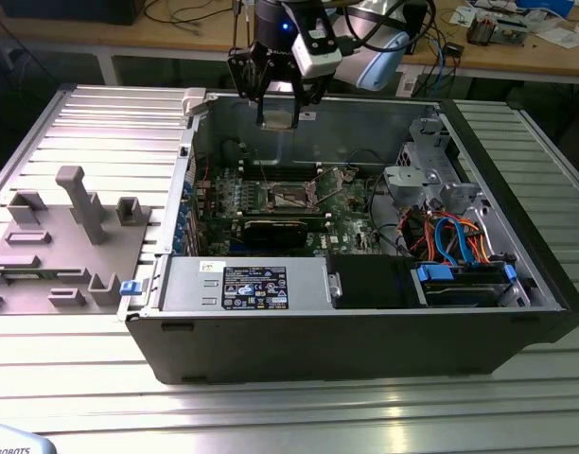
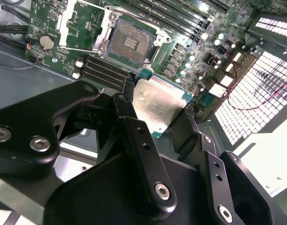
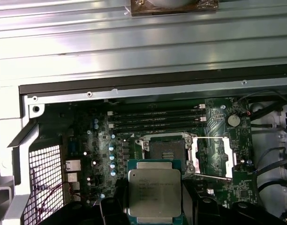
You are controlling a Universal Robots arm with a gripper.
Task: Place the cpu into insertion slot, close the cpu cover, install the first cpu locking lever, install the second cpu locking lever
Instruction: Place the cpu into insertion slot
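Exterior view: gripper point(image 1: 278, 106) poised over the far wall of the open computer case point(image 1: 346, 340), high above the motherboard point(image 1: 271, 203) and well apart from the insertion slot point(image 1: 291, 197).

Second wrist view: black fingers point(image 2: 134, 126) drawn in narrow, clamped on two opposite edges of the cpu point(image 2: 160, 105), silvery lid turned toward the camera, green border showing round it. Same cpu point(image 3: 154, 192) in the first wrist view, unseated and clear of the slot.

Insertion slot point(image 3: 167, 150) bare in both wrist views (dark contact field with a paler patch at its centre point(image 2: 129, 44)). cpu cover point(image 3: 194, 157) swung open, on the side of the slot toward the coin cell point(image 3: 233, 119). Two thin wire locking levers point(image 3: 211, 138) running along the open cover's sides, not latched over the slot. Memory slots point(image 3: 153, 117) on another side of the slot.

Elsewhere in the exterior view: grey drive cage point(image 1: 431, 161) at the exterior view's right, power supply point(image 1: 242, 284) along the near wall, grey fixture block point(image 1: 72, 236) on the slatted table point(image 1: 100, 113) at the exterior view's left
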